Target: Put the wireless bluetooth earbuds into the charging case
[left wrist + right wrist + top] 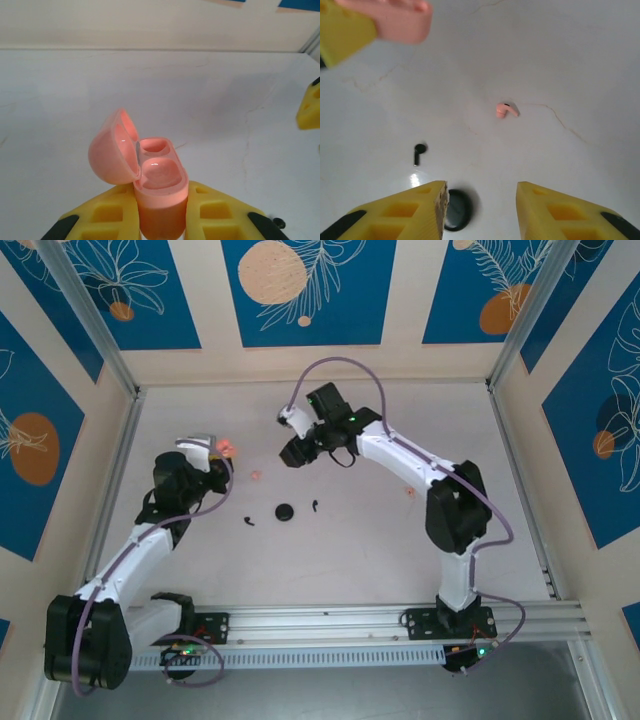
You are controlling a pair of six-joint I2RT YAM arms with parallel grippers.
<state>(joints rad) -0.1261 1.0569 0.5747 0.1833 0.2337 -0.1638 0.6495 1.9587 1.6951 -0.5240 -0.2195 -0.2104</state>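
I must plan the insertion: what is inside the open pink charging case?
The charging case shows two wells, both empty. Its lower body is covered by the fingers of the left gripper.

A flat black round disc [285, 512] lies on the white tabletop [350, 570], near its middle. In the right wrist view the disc [457, 210] sits at the bottom edge, glossy and partly cut off. A tiny pink piece [256, 476] rests farther back and slightly left of the disc, apart from it; up close the pink piece [506, 109] looks hooked and lies beside a hairline crack in the surface. An aluminium rail [330, 625] runs along the near edge. Blue wall panels [300, 290] with orange circles and pale leaf drawings enclose the table, with aluminium posts [90, 315] at the back corners.
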